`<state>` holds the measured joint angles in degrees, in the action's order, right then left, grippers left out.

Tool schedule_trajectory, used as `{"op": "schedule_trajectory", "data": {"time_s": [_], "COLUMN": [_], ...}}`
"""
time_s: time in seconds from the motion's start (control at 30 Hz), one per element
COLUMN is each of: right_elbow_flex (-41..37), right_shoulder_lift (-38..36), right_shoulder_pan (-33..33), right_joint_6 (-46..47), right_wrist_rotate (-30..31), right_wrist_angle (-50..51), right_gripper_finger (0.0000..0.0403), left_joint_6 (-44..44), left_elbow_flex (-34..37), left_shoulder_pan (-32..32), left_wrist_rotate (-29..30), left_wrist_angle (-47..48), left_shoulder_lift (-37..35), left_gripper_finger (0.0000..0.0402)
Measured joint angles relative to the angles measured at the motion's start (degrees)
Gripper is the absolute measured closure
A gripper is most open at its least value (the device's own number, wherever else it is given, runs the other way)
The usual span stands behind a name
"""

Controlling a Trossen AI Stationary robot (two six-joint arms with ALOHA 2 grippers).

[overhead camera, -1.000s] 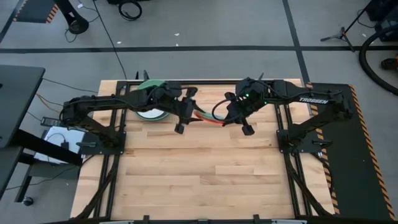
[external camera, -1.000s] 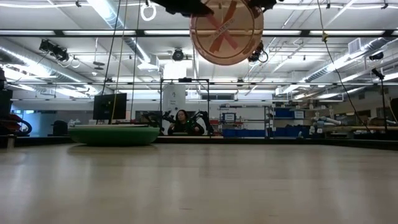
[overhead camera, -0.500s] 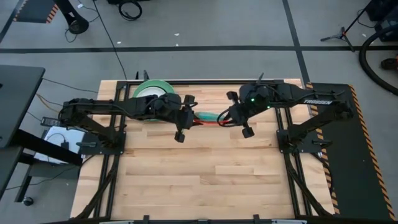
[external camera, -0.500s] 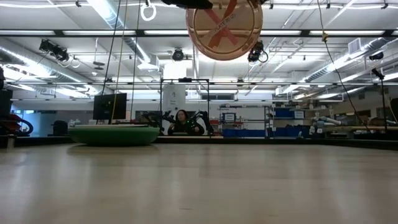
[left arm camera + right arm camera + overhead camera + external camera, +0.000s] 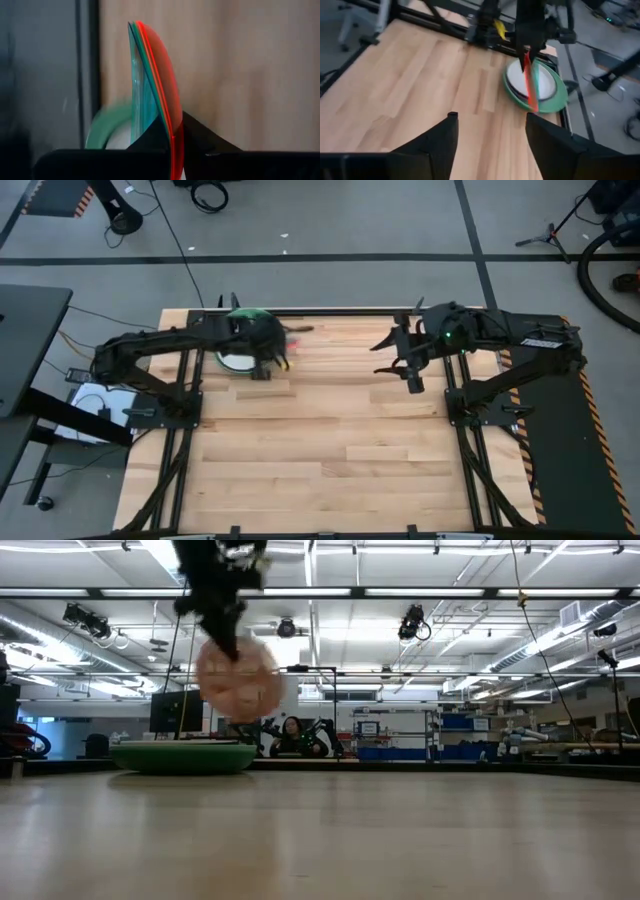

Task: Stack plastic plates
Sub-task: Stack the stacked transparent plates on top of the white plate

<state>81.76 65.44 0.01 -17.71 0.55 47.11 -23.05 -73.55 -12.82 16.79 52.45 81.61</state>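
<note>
A stack of plates point(image 5: 238, 356) rests on the table at its far left. A large green plate point(image 5: 555, 100) is at the bottom and a white one point(image 5: 542, 82) lies in it. The stack also shows in the low view point(image 5: 183, 756). My left gripper point(image 5: 272, 358) is over the stack's right side, shut on a few small nested plates point(image 5: 150, 85): orange-red and blue-green ones. They look blurred and pinkish in the low view point(image 5: 238, 680). My right gripper point(image 5: 382, 357) is open and empty at the far right; its own wrist view shows it too point(image 5: 492, 135). My left gripper pinches the nested small plates at their rim point(image 5: 172, 131), with one finger point(image 5: 152, 137) on the blue-green face and one on the orange-red face. The fingers come from above. The plates stand on edge, hang below the fingers and are lifted clear above the stack.
The wooden table top point(image 5: 340, 440) is bare in the middle and toward its near edge. Black frame rails point(image 5: 340, 311) run along the far edge, close behind the stack. Each arm's base stands at its own side of the table.
My left gripper has carried the small plates from high over the table's far middle toward the left edge and down to the stack. My right gripper has come away from the plates and drawn back toward the right edge.
</note>
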Motion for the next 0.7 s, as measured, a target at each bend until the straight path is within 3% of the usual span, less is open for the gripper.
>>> {"op": "schedule_trajectory", "data": {"time_s": [0.1, 0.3, 0.5, 0.7], "right_elbow_flex": [0.00, -0.11, -0.17, -0.22], "right_shoulder_lift": [-0.21, 1.28, 3.67, 6.51], "right_shoulder_pan": [-0.06, -0.04, -0.07, -0.42], "right_joint_6": [2.06, 5.56, 8.67, 8.69], "right_wrist_rotate": [2.64, 7.77, 11.41, 12.34], "right_wrist_angle": [0.05, 0.17, 0.13, -0.54], "right_gripper_finger": [0.0159, 0.0162, 0.0162, 0.0162], "left_joint_6": [0.09, 4.22, 20.63, 22.07], "left_elbow_flex": [3.98, 10.29, 16.70, 23.77], "left_shoulder_pan": [-5.00, -11.72, -11.53, -9.64], "left_wrist_rotate": [4.57, 10.36, 17.20, 19.66], "left_wrist_angle": [3.51, 0.36, 0.69, -7.56], "left_shoulder_lift": [0.00, -0.38, -0.44, -0.44], "left_gripper_finger": [0.0375, 0.0375, 0.0375, 0.0372]}}
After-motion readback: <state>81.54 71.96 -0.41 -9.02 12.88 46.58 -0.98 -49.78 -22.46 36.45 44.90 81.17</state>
